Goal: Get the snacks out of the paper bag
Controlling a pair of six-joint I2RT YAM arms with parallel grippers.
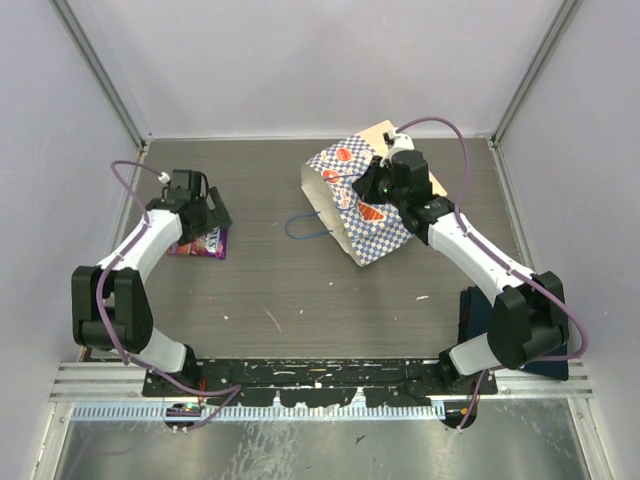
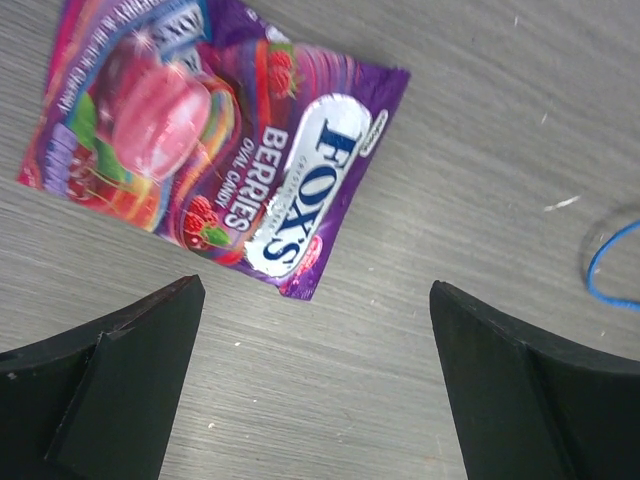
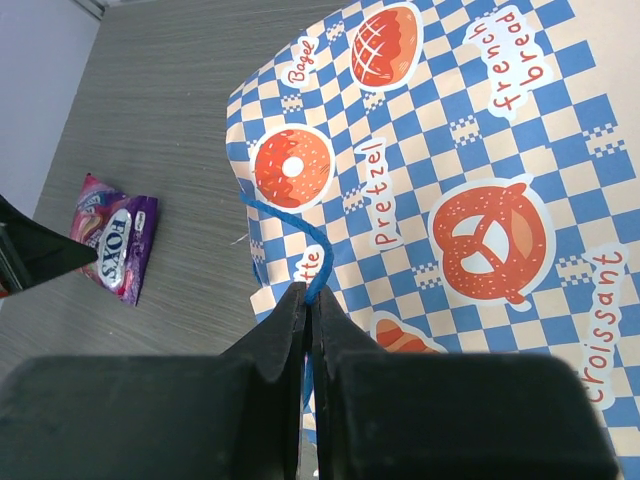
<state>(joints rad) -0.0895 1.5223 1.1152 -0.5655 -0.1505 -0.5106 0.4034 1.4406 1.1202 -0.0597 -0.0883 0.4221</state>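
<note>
Clenched tight, the right fingers [image 3: 298,320] pinch the blue cord handle [image 3: 290,215] of the paper bag [image 3: 450,200], which lies on its side toward the far right corner of the desk [image 1: 300,290], its mouth turned to the middle. That pinch seems meant to lift the upper lip and steady the bag so the opening stays reachable. The bag's second handle [image 1: 305,228] trails loose on the desk. Near the left edge, the left fingers [image 2: 130,350] stand spread wide and released, grasping nothing, just above a purple snack packet [image 2: 220,130] lying flat, well apart from the bag. No other snacks show; any remaining would be hidden inside.
</note>
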